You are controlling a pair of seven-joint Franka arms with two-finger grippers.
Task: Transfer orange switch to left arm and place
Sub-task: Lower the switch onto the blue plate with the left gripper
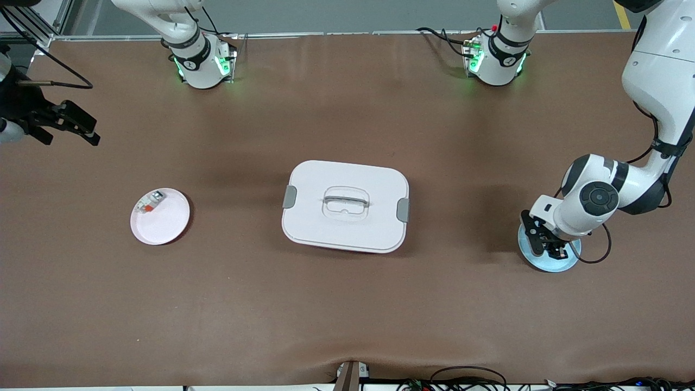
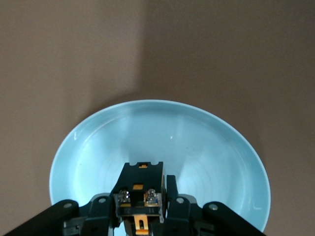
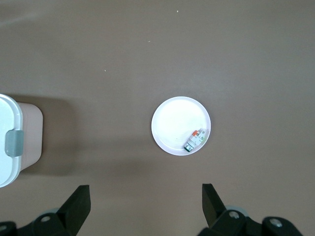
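The left gripper (image 2: pixel 140 216) is down in the pale blue plate (image 2: pixel 211 147) near the tabletop's edge at the left arm's end, its fingers (image 2: pixel 174 204) clamped on the orange switch (image 2: pixel 140 189), a small black block with orange marks that sits between them just above or on the plate's floor. This looks like the placing step: the switch is lowered and the release is not yet done. The next move calls for opening the left gripper and leaving the switch on the plate. The right gripper (image 1: pixel 65 126) waits with jaws spread wide, high over the edge at the right arm's end, above the white plate (image 1: pixel 163 225) holding a white-and-orange component (image 1: pixel 150 202).
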